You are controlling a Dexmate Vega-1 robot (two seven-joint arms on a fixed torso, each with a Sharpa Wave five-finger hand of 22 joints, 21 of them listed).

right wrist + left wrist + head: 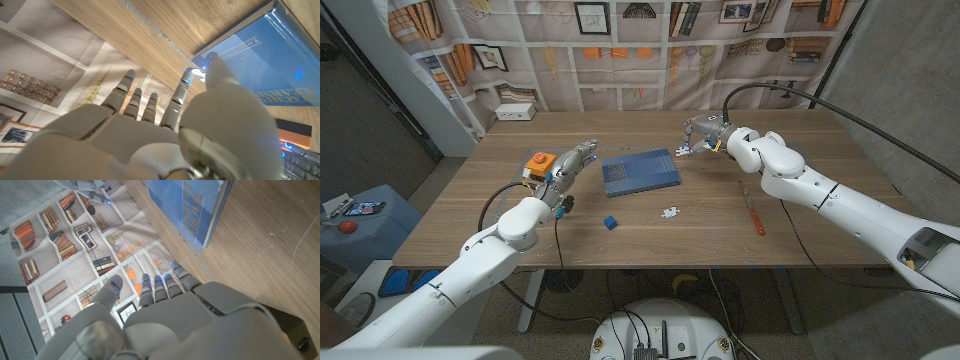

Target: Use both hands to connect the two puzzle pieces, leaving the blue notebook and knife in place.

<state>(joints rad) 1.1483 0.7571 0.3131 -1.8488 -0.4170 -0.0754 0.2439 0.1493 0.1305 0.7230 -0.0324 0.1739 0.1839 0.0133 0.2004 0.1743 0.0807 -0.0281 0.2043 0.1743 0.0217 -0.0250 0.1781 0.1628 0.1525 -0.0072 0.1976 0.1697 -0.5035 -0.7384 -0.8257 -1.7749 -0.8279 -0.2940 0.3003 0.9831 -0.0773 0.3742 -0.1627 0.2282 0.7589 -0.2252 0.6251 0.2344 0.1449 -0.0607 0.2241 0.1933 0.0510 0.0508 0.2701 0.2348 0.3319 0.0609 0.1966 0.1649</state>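
— What do we see nearest us on the table (820,240)?

— A small blue cube (609,222), and just beyond it to the right a white puzzle piece (669,212) lying flat by itself. Further right lies the knife (753,212), red-handled, well apart from both.

— And in the middle?

— The blue notebook (640,172), flat and closed. Our left hand (575,160) hovers just left of it, fingers stretched out and a little apart, holding nothing. Beside that hand sits an orange-topped box (538,163).

— The right hand (703,132)?

— Past the notebook's far right corner. We see its thumb and a finger pinching a small white bit, the second piece (683,150), above that corner. The wrist view shows the white bit between thumb tip and fingertip, the other fingers spread.

— So the two pieces are apart?

— Well apart: one held up, one on the wood near us.

— Any container?

— A white box (516,112) at the far left edge. We cannot tell what it holds.
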